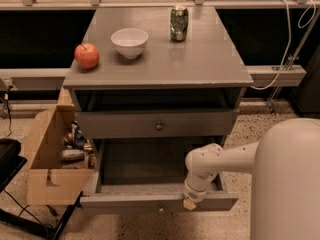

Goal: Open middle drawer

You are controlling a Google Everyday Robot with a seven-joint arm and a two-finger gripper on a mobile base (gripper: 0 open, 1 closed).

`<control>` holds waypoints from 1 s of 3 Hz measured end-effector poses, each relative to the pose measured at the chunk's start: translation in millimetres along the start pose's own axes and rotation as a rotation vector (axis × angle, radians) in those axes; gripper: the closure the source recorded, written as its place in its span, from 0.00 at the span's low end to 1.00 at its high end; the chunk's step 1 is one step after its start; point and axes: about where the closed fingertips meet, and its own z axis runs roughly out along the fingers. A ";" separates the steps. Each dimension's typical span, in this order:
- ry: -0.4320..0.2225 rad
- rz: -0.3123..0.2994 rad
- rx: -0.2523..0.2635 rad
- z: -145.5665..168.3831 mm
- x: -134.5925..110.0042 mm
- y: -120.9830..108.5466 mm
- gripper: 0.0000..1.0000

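Observation:
The middle drawer stands pulled far out of the grey cabinet, its wide shallow front low in the camera view and its dark inside open to view. Its small knob shows under the front edge. The taller top drawer with a round knob is closed above it. The lowest drawer is hidden beneath the pulled-out one. My gripper hangs from the white arm and rests at the top edge of the middle drawer's front, right of the knob.
On the cabinet top stand a red apple, a white bowl and a green can. A cardboard box with cans stands on the floor at the left. A black object lies at the far left.

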 end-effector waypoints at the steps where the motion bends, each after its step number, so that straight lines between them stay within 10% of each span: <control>1: 0.000 0.000 0.000 -1.1 -1.4 -2.8 0.60; 3: 0.000 0.000 0.000 -3.6 -3.7 -7.5 0.14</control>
